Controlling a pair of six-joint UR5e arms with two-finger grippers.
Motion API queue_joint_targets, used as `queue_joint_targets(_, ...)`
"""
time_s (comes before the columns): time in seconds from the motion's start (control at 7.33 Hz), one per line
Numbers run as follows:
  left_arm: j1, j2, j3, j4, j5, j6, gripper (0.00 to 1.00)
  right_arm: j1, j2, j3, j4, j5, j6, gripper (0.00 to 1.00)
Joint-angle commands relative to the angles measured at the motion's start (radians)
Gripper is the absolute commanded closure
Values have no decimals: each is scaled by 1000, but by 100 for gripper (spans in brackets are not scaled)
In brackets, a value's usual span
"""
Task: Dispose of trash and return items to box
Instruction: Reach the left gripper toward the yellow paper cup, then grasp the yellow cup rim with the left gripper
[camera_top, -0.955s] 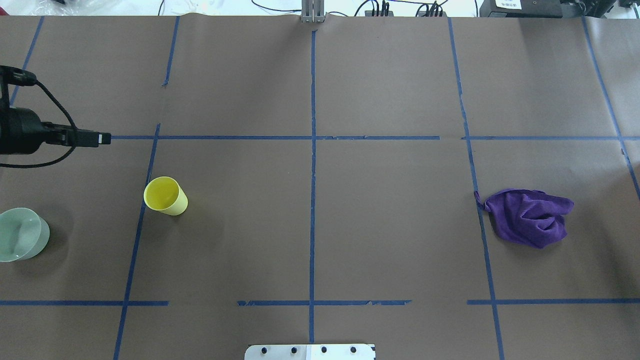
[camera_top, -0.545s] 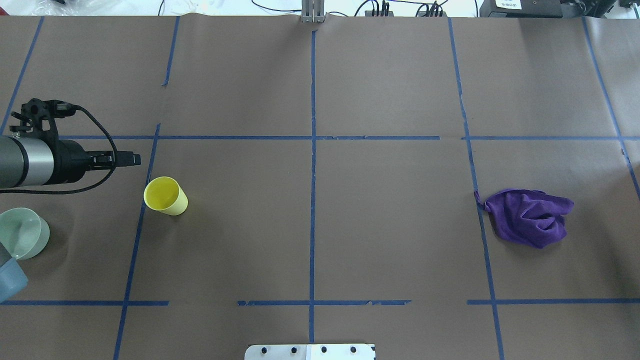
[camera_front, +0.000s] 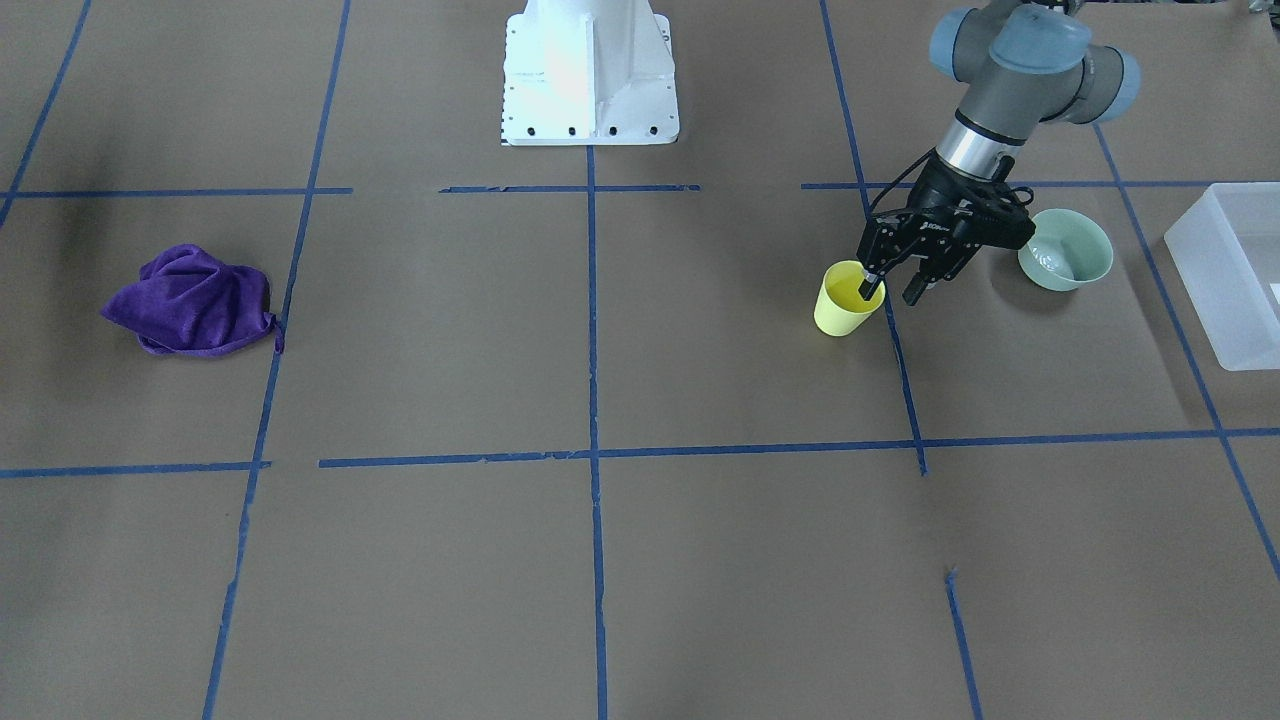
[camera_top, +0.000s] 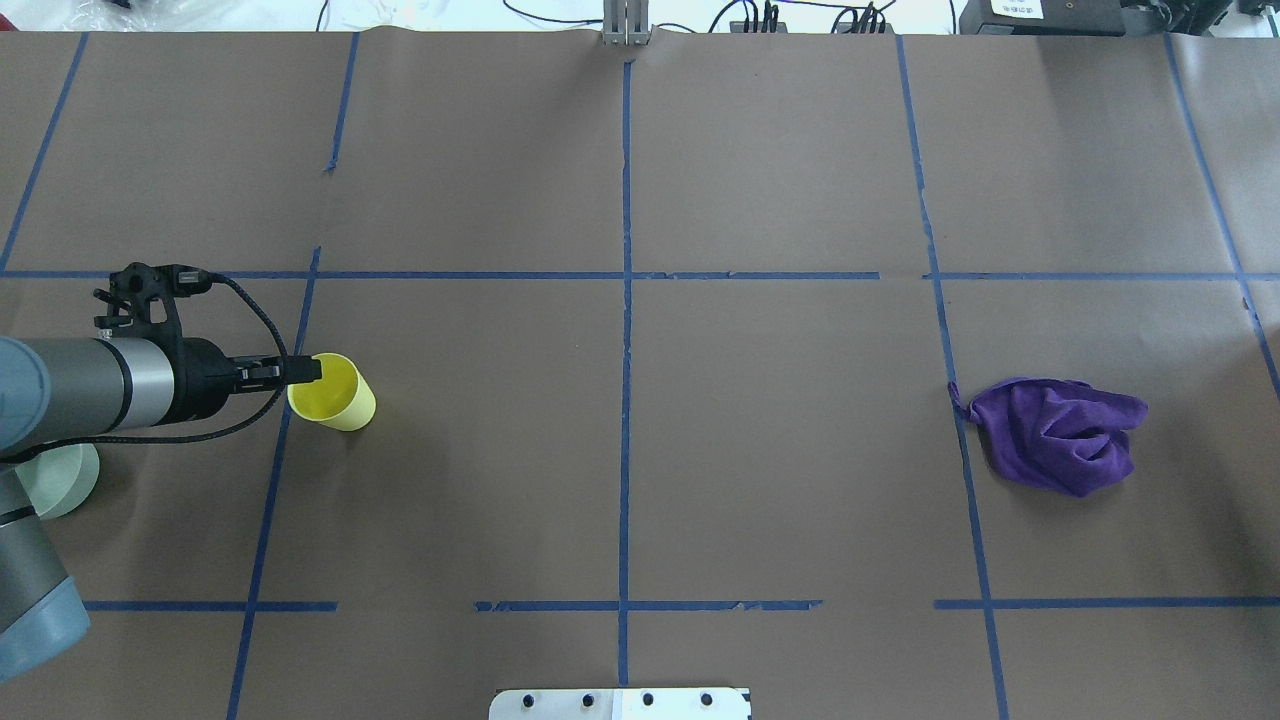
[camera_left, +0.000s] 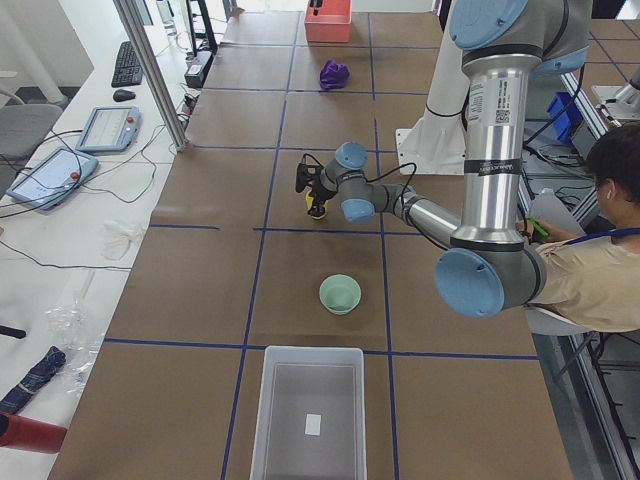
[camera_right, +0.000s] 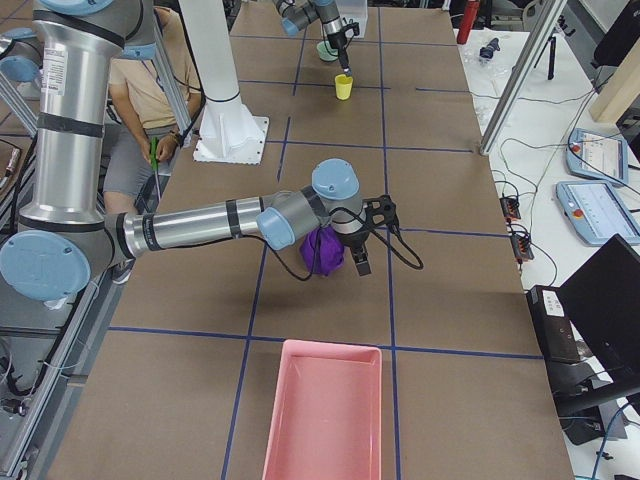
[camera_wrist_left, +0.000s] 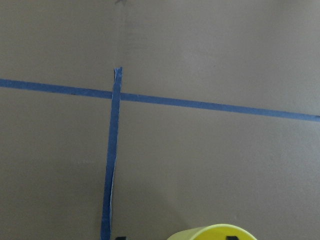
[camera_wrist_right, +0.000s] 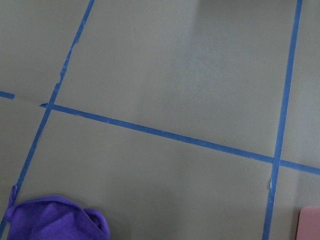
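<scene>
Exterior front-facing view shows the left hand (camera_front: 892, 292), spread apart, straddling the wall of the upright yellow cup (camera_front: 845, 315) on the surface that faces the bowl (camera_front: 1066, 250), one finger (camera_front: 873, 287) inside and the other outside.

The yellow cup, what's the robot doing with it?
The robot's left gripper is open at the yellow cup, with one finger inside the rim and the other outside, seemingly ready to pinch it. The cup stands upright on the table. The green bowl sits nearby, and the white box beyond it holds neither yet. The purple cloth lies far across the table.
</scene>
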Motion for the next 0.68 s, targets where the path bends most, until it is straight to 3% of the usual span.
queue_joint_targets(0.0,18,1,25,-1,21,0,96,1,0,-4,0,-1,-2,0)
queue_joint_targets(0.27,9,7,-1,-1,21,14,100,1,-2,-4,2,-1,0,0)
queue_joint_targets(0.55,-79,68,-73,-1,-8,200,100,1,0,-3,2,-1,0,0)
